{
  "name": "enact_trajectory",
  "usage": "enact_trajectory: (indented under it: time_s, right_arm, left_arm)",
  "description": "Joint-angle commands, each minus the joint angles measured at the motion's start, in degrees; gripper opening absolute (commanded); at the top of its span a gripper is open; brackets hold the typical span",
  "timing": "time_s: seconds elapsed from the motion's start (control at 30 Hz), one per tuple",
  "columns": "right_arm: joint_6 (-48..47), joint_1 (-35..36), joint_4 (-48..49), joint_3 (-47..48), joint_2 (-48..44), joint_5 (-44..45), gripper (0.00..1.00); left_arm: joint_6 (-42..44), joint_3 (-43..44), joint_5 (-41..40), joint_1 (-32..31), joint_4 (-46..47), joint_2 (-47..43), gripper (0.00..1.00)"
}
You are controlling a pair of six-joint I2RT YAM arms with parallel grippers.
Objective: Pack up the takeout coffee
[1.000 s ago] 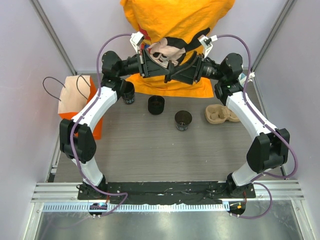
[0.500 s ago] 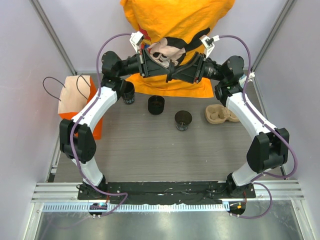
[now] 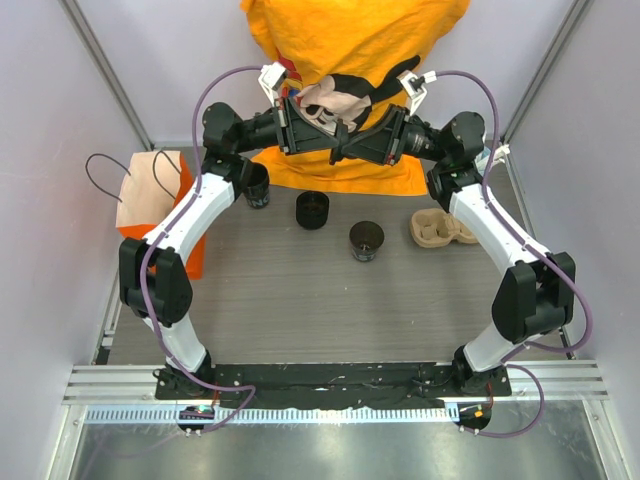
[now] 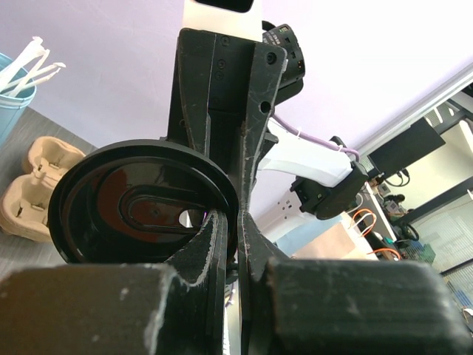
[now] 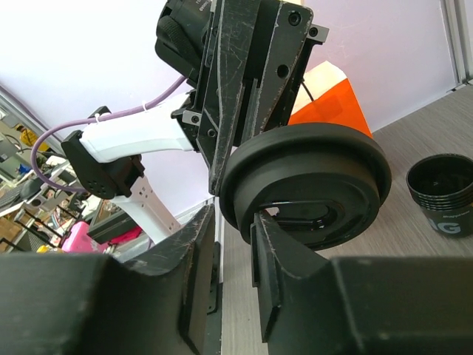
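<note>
Where my two arms meet, raised above the far edge of the table, the lid of the takeout coffee hangs in the air.

Left fingers: clenched on the lid's rim, the edge pinched in the narrow slot between them.

Right fingers: in from the opposite side, straddling the same rim. A sliver of gap shows beside it, so I cannot tell whether they grip it or only bracket it.

Lid attitude: tipped up on edge, not lying flat. One round face is turned toward each wrist camera, so its axis runs roughly along the line between my two wrists. The left wrist view shows an oval recess and a small hole close to my fingers. I cannot say which face is the top.

Coffee cup: on the table near the middle, upright, long axis vertical, mouth open to the ceiling. It sits below the lid and well apart from it.

Other items:
- A black cup with white print stands beside my left arm.
- A short black stack sits between that cup and the coffee cup.
- A cardboard cup carrier lies to the right.
- An orange paper bag stands open at the left edge.
- A person in an orange shirt is at the far side, with a cartoon print just behind my fingers.
</note>
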Motion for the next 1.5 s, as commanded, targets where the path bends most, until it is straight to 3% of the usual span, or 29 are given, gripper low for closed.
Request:
enact_trajectory:
  time_s: [0.0, 0.27, 0.33, 0.37, 0.4, 0.5, 0.57, 0.67, 0.7, 0.77, 0.9, 1.0, 1.1, 1.13, 1.2, 1.23, 1.47]
  right_arm:
    - [-0.49, 2.12, 3.89, 2.58, -0.1, 0.25, 0.3]
    - [-0.41, 2.29, 3.71, 3.2, 0.43, 0.07, 0.08]
    - [-0.49, 2.29, 3.45, 3.72, 0.43, -0.02, 0.02]
    - [-0.32, 2.21, 3.28, 3.9, 0.43, -0.19, 0.01]
    - [-0.67, 2.29, 3.1, 3.99, 0.34, -0.45, 0.01]
    - [-3.64, 2.12, 0.03, 4.6, -0.36, -0.98, 0.01]
    - [-6.72, 2.2, -5.76, 5.48, -0.89, -1.07, 0.01]
    - [-20.22, 2.12, -22.69, 8.81, -2.12, 0.06, 0.01]
    - [-29.84, 2.12, -35.71, 11.96, -2.56, 2.68, 0.01]
    - [-38.69, 2.2, -46.86, 14.79, -2.82, 6.12, 0.01]
    - [-54.78, 2.29, -68.47, 23.65, -3.26, 15.7, 0.01]
    - [-65.59, 2.47, -81.73, 30.5, -2.56, 21.59, 0.01]
    - [-76.14, 4.04, -94.4, 35.96, -1.25, 28.96, 0.01]
    - [-79.3, 4.66, -97.42, 36.76, -1.16, 31.08, 0.01]
    - [-85.9, 7.47, -103.48, 36.69, -1.77, 37.84, 0.01]
    - [-87.58, 8.44, -104.9, 36.08, -2.2, 39.52, 0.01]
    - [-96.47, 18.11, -111.41, 25.88, -9.15, 51.04, 0.01]
  left_arm:
    - [-0.33, 0.25, -0.44, -0.82, 1.09, 0.61, 0.01]
    - [-0.6, 0.07, -0.18, -1.0, 1.45, 0.61, 0.06]
    - [-0.69, 0.16, -0.09, -1.0, 1.36, 0.61, 0.22]
    - [-0.6, 0.25, 0.09, -0.91, 1.44, 0.52, 0.3]
    - [-0.6, 0.51, 0.35, -1.0, 1.45, 0.44, 0.44]
    - [-0.6, 1.3, 1.14, -0.21, 1.53, 0.0, 0.64]
    - [-0.86, 1.83, 1.23, 1.54, 1.45, -0.61, 0.74]
    - [-0.86, 2.53, 1.58, 5.67, 1.45, -1.58, 0.81]
    - [-0.86, 2.8, 1.93, 8.2, 1.1, -1.76, 0.82]
    - [0.19, 3.41, 2.11, 11.2, -0.48, -2.2, 0.83]
    - [6.24, 4.03, 1.67, 19.02, -9.09, -2.73, 0.86]
    - [10.37, 4.03, 1.76, 20.36, -15.32, -3.34, 0.86]
    - [24.49, 7.26, -2.01, 19.57, -35.49, -4.22, 0.87]
    - [34.54, 9.2, -3.68, 19.05, -42.52, -4.31, 0.87]
    - [42.34, 13.49, -10.17, 16.51, -58.01, -4.31, 0.88]
    - [47.34, 14.13, -12.11, 15.62, -61.54, -4.31, 0.88]
    - [58.17, 11.68, -25.13, 7.98, -74.57, -6.5, 0.92]
